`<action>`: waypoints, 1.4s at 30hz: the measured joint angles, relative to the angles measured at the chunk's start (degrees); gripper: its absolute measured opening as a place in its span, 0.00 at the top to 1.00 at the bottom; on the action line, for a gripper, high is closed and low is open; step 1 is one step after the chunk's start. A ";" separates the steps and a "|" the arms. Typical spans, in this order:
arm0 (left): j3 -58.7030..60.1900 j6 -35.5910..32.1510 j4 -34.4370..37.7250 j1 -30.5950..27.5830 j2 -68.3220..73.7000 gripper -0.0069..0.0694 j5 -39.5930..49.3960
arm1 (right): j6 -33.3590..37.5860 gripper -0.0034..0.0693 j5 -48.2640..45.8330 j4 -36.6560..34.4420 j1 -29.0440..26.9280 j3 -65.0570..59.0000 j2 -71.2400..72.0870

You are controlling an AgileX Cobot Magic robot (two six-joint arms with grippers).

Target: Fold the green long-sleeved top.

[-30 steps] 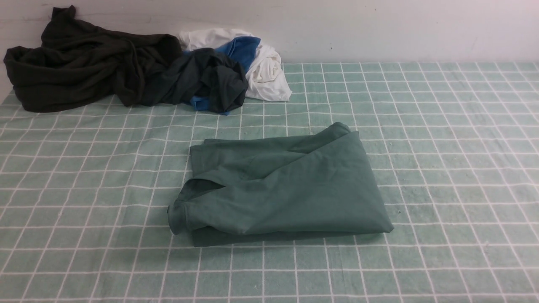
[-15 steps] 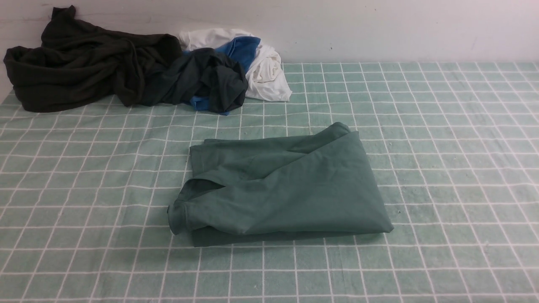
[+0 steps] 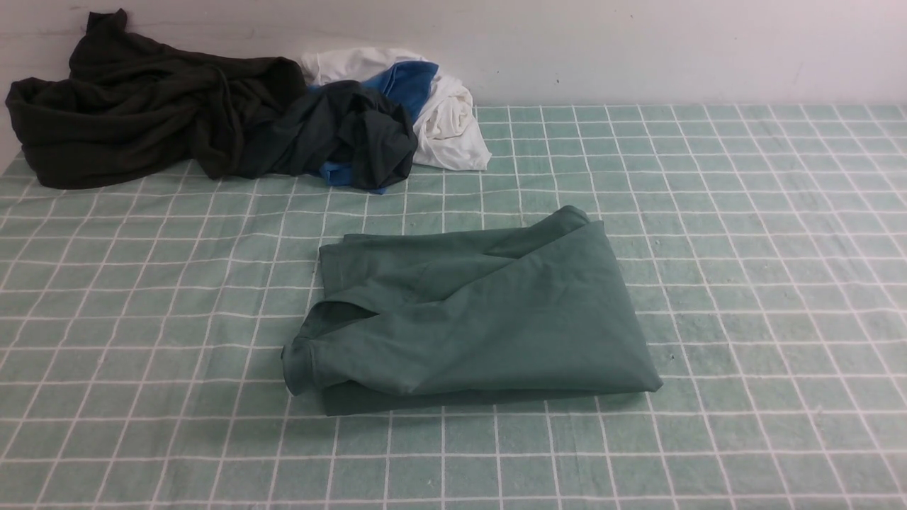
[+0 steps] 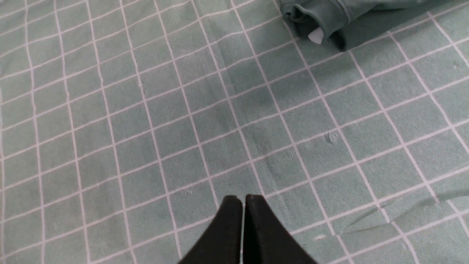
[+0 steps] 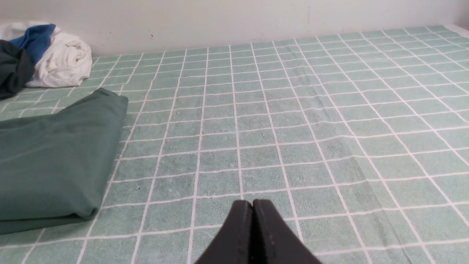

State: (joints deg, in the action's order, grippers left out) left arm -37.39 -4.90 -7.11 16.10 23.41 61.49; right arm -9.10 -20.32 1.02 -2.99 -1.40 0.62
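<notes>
The green long-sleeved top (image 3: 475,319) lies folded into a compact bundle at the middle of the bench (image 3: 744,248), on its green checked cloth. At 11 o'clock from it, against the wall, sit a near-black garment (image 3: 134,113), a dark teal-grey garment (image 3: 354,134) and a white-and-blue one (image 3: 439,106), heaped together. The left claw (image 4: 243,200) is pressed together and holds nothing, above bare cloth near the top's collar end. The right claw (image 5: 253,205) is likewise clamped on nothing, apart from the top's edge (image 5: 55,154).
</notes>
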 joint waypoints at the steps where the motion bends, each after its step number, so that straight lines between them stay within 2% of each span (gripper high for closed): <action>1: 0.92 0.00 0.00 0.00 -0.39 0.91 -2.38 | 0.00 0.97 0.00 0.00 0.00 0.00 0.00; 6: 9.86 0.00 0.11 -2.37 -6.30 0.91 -18.58 | 0.00 0.97 0.00 0.00 0.00 0.00 0.00; 8: 16.97 0.00 0.87 -6.31 -10.45 0.91 -29.64 | 0.00 0.97 0.00 0.00 0.00 0.00 0.00; 9: 18.30 0.00 1.19 -7.12 -11.18 0.91 -31.59 | 0.00 0.97 0.00 0.00 0.00 0.00 0.00; 13: 33.11 0.00 3.79 -14.87 -18.83 0.91 -48.62 | 0.00 0.97 0.00 0.00 0.00 0.00 0.00; 17: 38.51 0.00 6.59 -16.13 -23.12 0.91 -49.78 | 0.00 0.97 0.00 0.00 0.00 0.05 0.00; 22: 38.98 -2.58 10.39 -16.19 -23.99 0.91 -43.32 | 0.00 0.97 -0.06 0.00 0.00 0.04 0.00; 42: 38.68 -3.17 11.08 -16.19 -24.04 0.91 -41.98 | 0.00 0.97 -0.06 0.00 0.00 0.04 0.00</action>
State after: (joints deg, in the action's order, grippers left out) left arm 1.29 -8.08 3.98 -0.09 -0.63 19.51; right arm -9.10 -20.38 1.02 -2.99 -1.35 0.62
